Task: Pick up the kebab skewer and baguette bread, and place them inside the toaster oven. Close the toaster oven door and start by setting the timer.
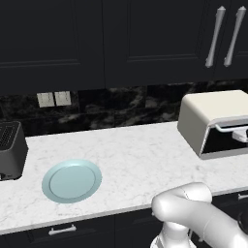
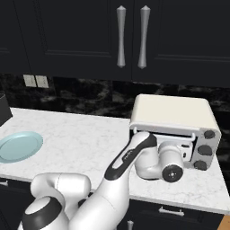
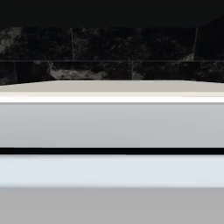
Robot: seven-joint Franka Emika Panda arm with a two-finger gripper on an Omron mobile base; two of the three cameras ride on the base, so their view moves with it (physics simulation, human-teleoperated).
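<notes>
The cream-white toaster oven (image 1: pixel 203 114) (image 2: pixel 173 110) stands at the right end of the counter. Its dark glass door (image 1: pixel 220 144) looks upright, with the pale bar handle (image 1: pixel 227 128) (image 2: pixel 173 131) along its top edge. My gripper (image 1: pixel 240 136) (image 2: pixel 183 146) is pressed close against the door's front, just below that handle. In the hand view the handle (image 3: pixel 112 124) runs as a wide pale band straight across, very near. My jaws stand wide and I see nothing held between them. The kebab skewer and the baguette bread are out of view.
A pale blue plate (image 1: pixel 71 180) (image 2: pixel 19 146) lies bare on the white marble counter (image 1: pixel 145 155). A black slot toaster (image 1: pixel 9 150) stands at the far left. Three dark knobs (image 2: pixel 204 149) run down the oven's right front. Dark cabinets with steel handles (image 2: pixel 132 36) hang overhead.
</notes>
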